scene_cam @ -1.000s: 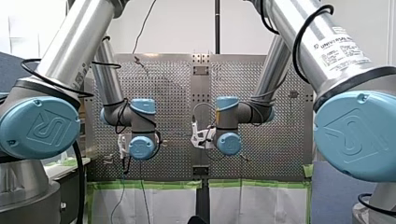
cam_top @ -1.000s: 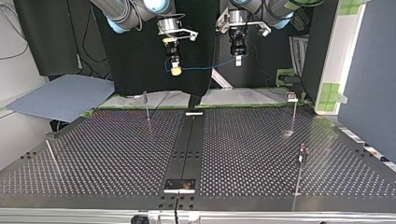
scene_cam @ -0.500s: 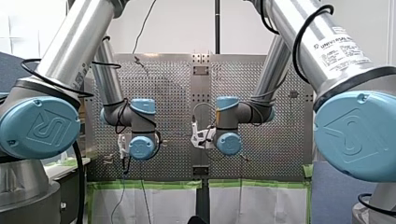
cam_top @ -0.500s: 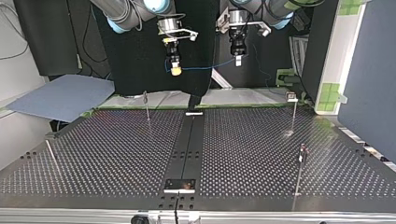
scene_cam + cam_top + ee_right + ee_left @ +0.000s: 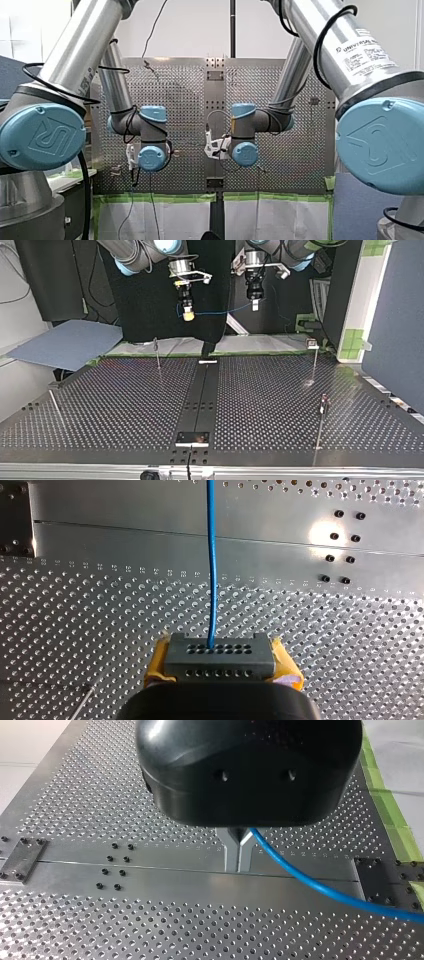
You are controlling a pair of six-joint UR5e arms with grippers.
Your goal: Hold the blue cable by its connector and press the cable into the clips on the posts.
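Observation:
In the right wrist view my right gripper point(image 5: 220, 650) is shut with its yellow pads point(image 5: 159, 661) on a dark, perforated connector block point(image 5: 219, 664). The blue cable point(image 5: 211, 570) runs straight ahead out of the block. In the left wrist view my left gripper point(image 5: 238, 866) has its metal fingers shut on the blue cable point(image 5: 320, 887), which trails off to one side. In the top view both grippers hang high above the table's far edge, the right gripper point(image 5: 188, 315) at the left and the left gripper point(image 5: 255, 304) at the right, with the cable point(image 5: 220, 313) slung between them.
Thin posts stand on the perforated table point(image 5: 125, 405): one at the far left point(image 5: 157, 352), one at the far right point(image 5: 314, 357), one nearer on the right point(image 5: 322, 412). A slanted rod point(image 5: 55, 405) is at the near left. A dark centre strip point(image 5: 202, 390) divides the table.

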